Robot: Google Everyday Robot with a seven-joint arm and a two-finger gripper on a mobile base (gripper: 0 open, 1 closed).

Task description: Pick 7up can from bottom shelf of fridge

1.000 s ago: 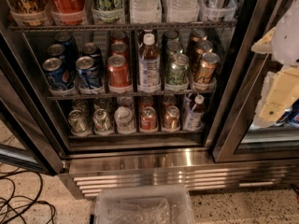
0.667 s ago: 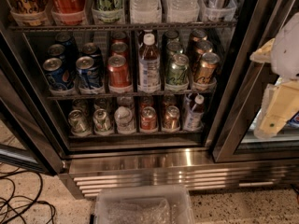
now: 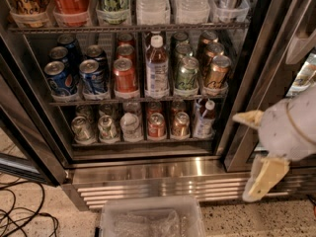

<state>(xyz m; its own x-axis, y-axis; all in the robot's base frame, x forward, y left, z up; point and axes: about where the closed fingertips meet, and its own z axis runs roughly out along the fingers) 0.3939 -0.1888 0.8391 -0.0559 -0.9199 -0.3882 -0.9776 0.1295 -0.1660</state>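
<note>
The fridge (image 3: pixel 148 168) stands open in the camera view. On its bottom shelf (image 3: pixel 143 142) a row of cans stands in clear trays. Two pale silvery cans with green markings stand at the left; I take the second one for the 7up can (image 3: pixel 107 128). To its right are a pale can, a red can, a bronze can and a small bottle. My gripper (image 3: pixel 244 157) is open and empty. It hangs at the right, in front of the fridge's dark door frame, about level with the bottom shelf and well right of the 7up can.
The middle shelf holds blue Pepsi cans (image 3: pixel 60 78), a red can (image 3: pixel 125 76), a bottle (image 3: pixel 157 68) and green and bronze cans. A clear plastic bin (image 3: pixel 152 220) sits on the floor below the steel base grille (image 3: pixel 163 187). Black cables (image 3: pixel 22 216) lie at lower left.
My gripper has moved down and to the left, from beside the middle shelf to the level of the bottom shelf. The cans have not moved.
</note>
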